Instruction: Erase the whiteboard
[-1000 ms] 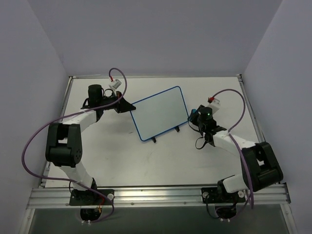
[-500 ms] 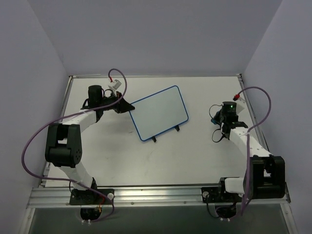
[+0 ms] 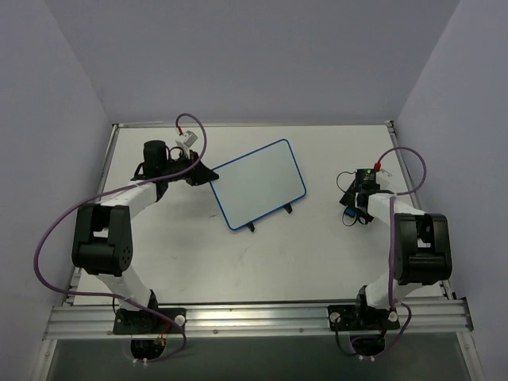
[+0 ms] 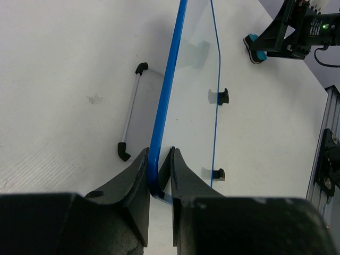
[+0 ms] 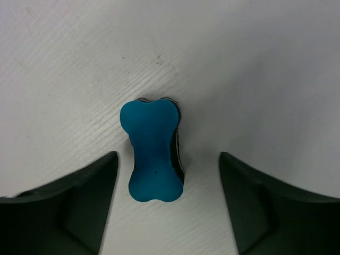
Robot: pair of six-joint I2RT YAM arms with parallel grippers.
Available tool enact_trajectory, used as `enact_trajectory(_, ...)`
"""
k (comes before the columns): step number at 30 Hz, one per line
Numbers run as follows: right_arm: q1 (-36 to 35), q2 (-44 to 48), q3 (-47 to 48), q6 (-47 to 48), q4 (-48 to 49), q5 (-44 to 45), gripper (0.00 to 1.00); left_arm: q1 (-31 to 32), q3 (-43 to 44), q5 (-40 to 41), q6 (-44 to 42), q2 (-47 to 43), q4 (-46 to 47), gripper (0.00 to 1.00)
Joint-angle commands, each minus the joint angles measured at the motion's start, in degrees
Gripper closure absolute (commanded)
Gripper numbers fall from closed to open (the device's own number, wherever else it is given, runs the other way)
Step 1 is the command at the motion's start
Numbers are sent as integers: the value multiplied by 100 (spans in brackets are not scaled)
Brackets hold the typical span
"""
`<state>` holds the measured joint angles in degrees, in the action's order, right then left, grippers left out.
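Nearest to me, on the right side of the white counter point(image 3: 198, 254), my right hand point(image 5: 167, 164) hangs low with its two dark fingers spread wide. Between them, touching neither, a small bright-blue eraser point(image 5: 153, 159) lies flat on the counter. It is bone-shaped, with a narrow waist, and a thin dark layer shows along one edge. From above, this hand point(image 3: 355, 200) and the eraser point(image 3: 350, 213) sit well apart from the board, off to its right.

Further in, near the middle of the counter, stands the whiteboard point(image 3: 262, 184). It is a small white rectangle in a thin blue frame with rounded corners, propped at a tilt on two little black feet point(image 4: 224, 96). I see no marks on its face in any view.

Beyond it, on the left, my left hand point(image 4: 159, 175) is pinching the board's blue frame at its left corner, one finger on each side of the edge. From above, that hand point(image 3: 205, 173) meets the corner farthest from the eraser. Behind the board lies a thin silver bar point(image 4: 133, 111) with black end caps; I cannot tell whether it is attached.

My judgement: the wiping looks finished and the eraser is not gripped. Next, the right hand should rise straight up without nudging the eraser. The left should then open gently, so the board settles on its feet rather than tipping.
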<state>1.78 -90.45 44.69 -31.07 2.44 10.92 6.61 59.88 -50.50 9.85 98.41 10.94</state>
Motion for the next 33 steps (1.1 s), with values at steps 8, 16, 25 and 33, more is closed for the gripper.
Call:
enact_trajectory(8,-46,1660,251,268,-1078,438,8,-46,-55,1007,-756,-164,58,69)
enact_trajectory(16,-46,2330,348,382,-1246,271,8,-46,-117,1157,-756,-278,136,57)
enact_trajectory(25,-55,2243,304,435,-1175,148,7,-37,-196,1095,-677,-577,356,46)
enact_trajectory(33,-55,2322,295,532,-1131,95,7,-28,-266,1138,-519,-971,514,6)
